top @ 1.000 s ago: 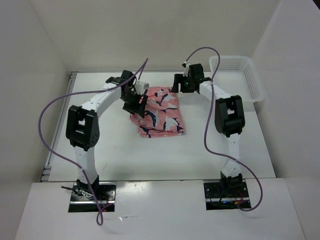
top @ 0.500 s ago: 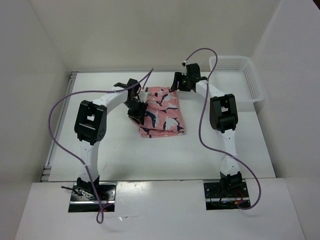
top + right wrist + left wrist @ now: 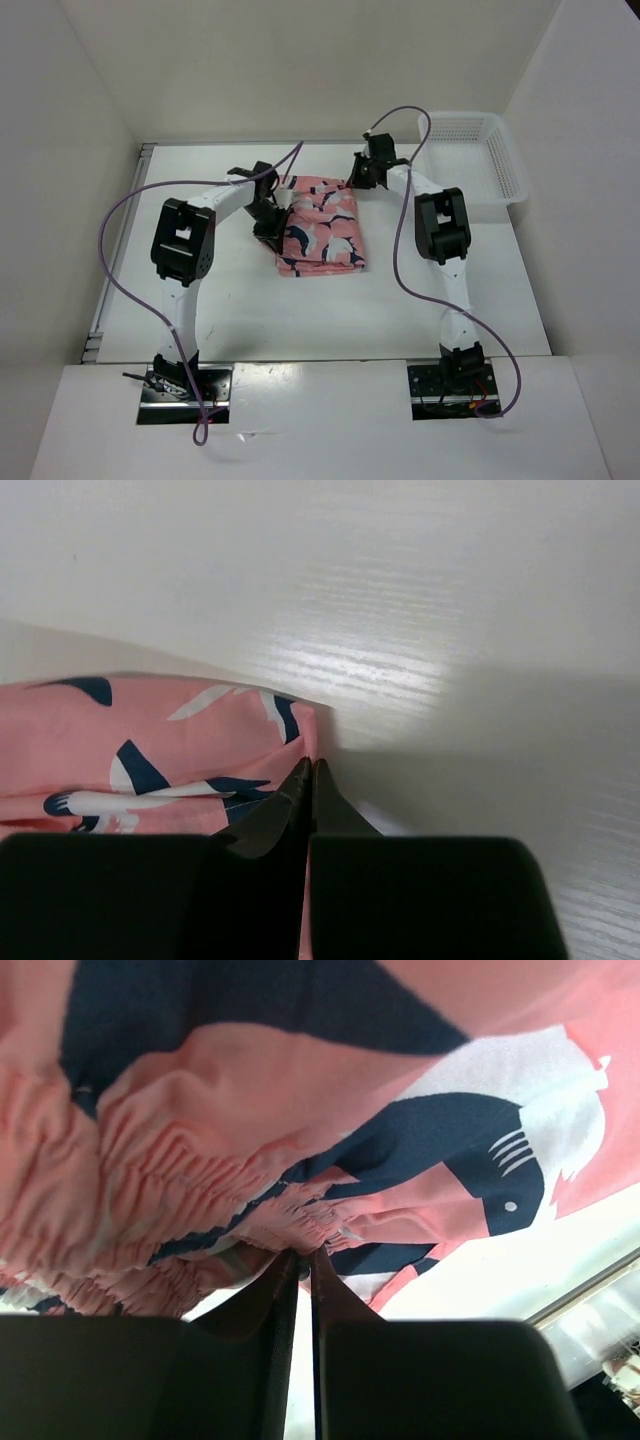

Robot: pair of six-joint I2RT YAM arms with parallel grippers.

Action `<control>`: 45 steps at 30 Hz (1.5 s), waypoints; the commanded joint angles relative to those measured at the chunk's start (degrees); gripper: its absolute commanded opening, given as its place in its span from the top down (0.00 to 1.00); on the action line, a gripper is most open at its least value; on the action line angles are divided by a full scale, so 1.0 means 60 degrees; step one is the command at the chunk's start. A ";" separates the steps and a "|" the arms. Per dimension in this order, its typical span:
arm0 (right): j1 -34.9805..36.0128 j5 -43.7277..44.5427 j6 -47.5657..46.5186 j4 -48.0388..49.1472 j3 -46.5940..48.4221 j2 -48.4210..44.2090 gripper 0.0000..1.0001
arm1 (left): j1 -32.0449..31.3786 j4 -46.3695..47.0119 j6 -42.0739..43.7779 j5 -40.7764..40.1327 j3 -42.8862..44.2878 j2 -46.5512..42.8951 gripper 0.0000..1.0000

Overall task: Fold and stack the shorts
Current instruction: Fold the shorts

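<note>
Shorts [image 3: 320, 225]: folded into a packet, lying flat on the table [image 3: 300, 300], just above the middle of the top view.
Left gripper [image 3: 303, 1257]: jaws nearly together, pinching the gathered waistband at the packet's left edge.
Right gripper [image 3: 308, 768]: jaws pressed closed at the packet's upper right corner; whether cloth is caught between them cannot be told.
Basket [image 3: 505, 170]: white mesh, upper right of the top view, well apart from the shorts.

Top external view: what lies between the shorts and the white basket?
The right arm and its purple cable cross the table between shorts and basket, shown in the top view.
</note>
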 commanded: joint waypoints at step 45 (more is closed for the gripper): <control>-0.0036 0.4591 -0.6883 -0.1306 -0.7116 -1.2044 0.00 | 0.4769 0.2695 0.0049 -0.1133 -0.1633 -0.6431 0.02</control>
